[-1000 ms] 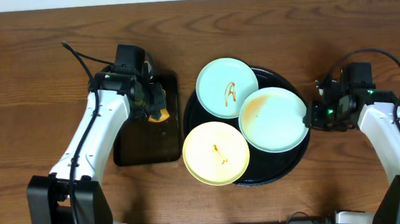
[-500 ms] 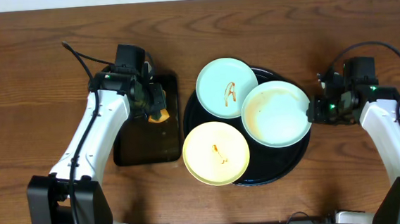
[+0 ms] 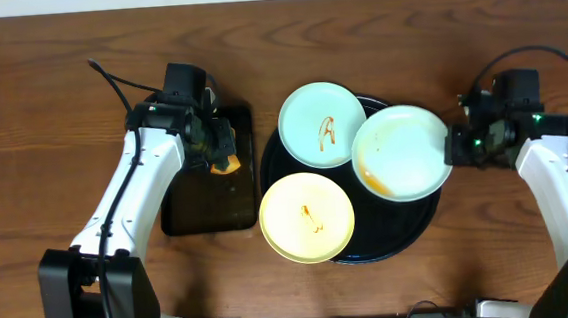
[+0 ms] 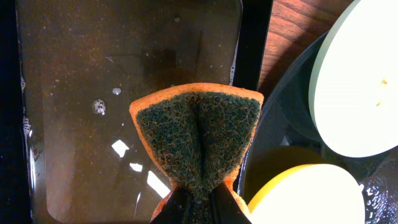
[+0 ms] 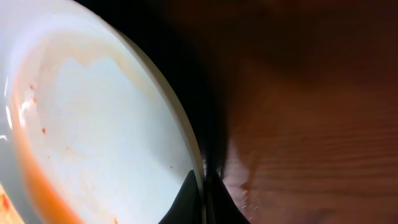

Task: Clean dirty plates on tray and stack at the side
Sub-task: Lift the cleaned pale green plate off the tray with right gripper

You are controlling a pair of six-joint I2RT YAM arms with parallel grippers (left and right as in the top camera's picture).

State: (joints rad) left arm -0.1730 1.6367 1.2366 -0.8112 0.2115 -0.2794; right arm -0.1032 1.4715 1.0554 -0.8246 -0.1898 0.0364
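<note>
Right pincer (image 5: 202, 198) clamped on the right-hand rim of a pale blue-green round plate (image 3: 401, 153), one finger above the rim, one below. The plate hangs over the right side of the large round glossy black tray (image 3: 375, 245), which sits mid-table on the wooden table (image 3: 50, 115). Orange-brown sauce is smeared along its inner left curve.

Left pincer (image 4: 199, 208) closed on a folded orange-and-green sponge (image 4: 198, 134), scouring face toward the camera, poised over the rectangular black tray (image 3: 202, 207) left of the round one. That tray holds a thin film of liquid with a few bubbles.

Second blue-green plate (image 3: 323, 124) lies toward the tray's far edge and the pale yellow plate (image 3: 307, 216) at its near-left edge. Each has a small sauce squiggle.

My read: first plate presented for wiping, nothing stacked yet. Next I need the plate steady and in reach, then the sponge brought across onto the smear.

Unclear:
- Whether the held plate's left edge rests on the tray or hangs free.
- How far the plate is tilted.
- Both pincers are cut off at the bottom of their wrist views.
</note>
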